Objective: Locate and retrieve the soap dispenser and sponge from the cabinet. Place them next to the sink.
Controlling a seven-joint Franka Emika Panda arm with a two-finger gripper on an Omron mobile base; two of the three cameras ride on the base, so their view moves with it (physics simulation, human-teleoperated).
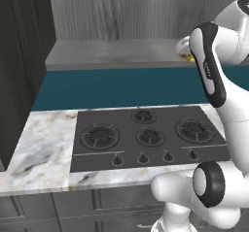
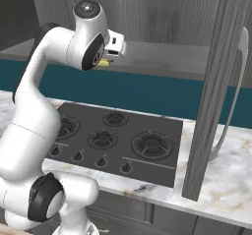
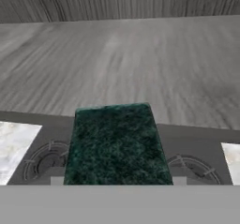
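The sponge (image 3: pixel 116 145) lies between my fingertips in the hand view, dark green top up, with a sliver of its yellow body (image 1: pixel 187 58) (image 2: pixel 104 63) peeking out under the hand. My gripper (image 3: pixel 117 181) (image 1: pixel 184 49) (image 2: pixel 112 56) is shut on the sponge at the front edge of the cabinet's light grey shelf (image 3: pixel 117 54) (image 1: pixel 112 51) (image 2: pixel 162 52), with the stove showing below it. The soap dispenser and the sink are out of view.
Directly under the cabinet sits a black stovetop (image 1: pixel 146 134) (image 2: pixel 113 135) in a marble counter (image 1: pixel 44 148) (image 2: pixel 226 175). The open cabinet door (image 2: pixel 216 81) with a long handle stands on the right. A dark side panel (image 1: pixel 19 56) closes the left. A teal backsplash (image 1: pixel 121 85) runs behind.
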